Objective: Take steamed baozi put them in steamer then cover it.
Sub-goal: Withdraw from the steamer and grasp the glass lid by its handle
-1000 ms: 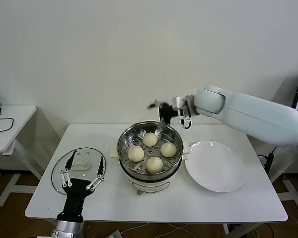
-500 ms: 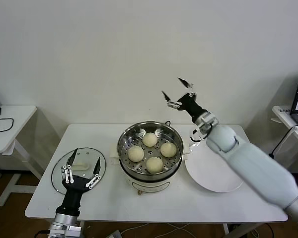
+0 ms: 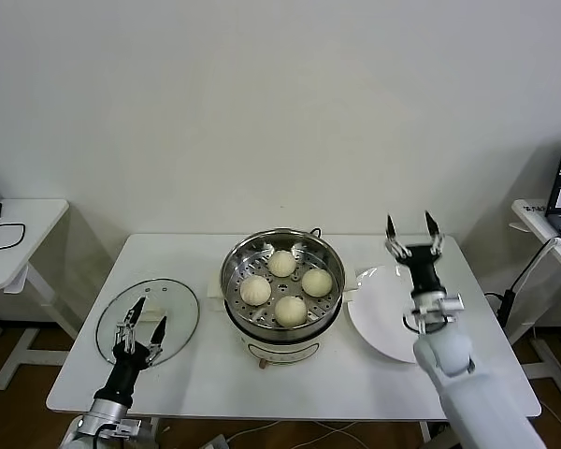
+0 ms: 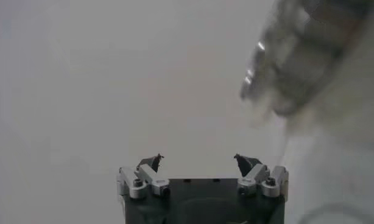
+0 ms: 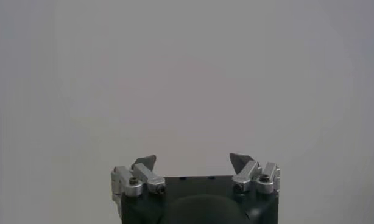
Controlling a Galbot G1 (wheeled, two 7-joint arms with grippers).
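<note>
1. Steel gleams on the steamer (image 3: 282, 281), a round shiny pot on a white base, standing mid-worktop (image 3: 206, 379), uncovered.
2. Four steamed baozi (image 3: 286, 286), smooth cream-white rounds, sit on its perforated tray, close together.
3. A round glass lid (image 3: 148, 319) with a cream handle lies flat on the worktop, on the robot's left of the pot.
4. A flat, glossy white plate (image 3: 385, 313) lies just beside the steamer on the other side.
5. The left end effector (image 3: 141, 322) points upward at the lid's near edge, fingers spread wide, holding nothing.
6. The right end effector (image 3: 410, 233) stands upright over the plate's far side, fingers spread wide, holding nothing.
</note>
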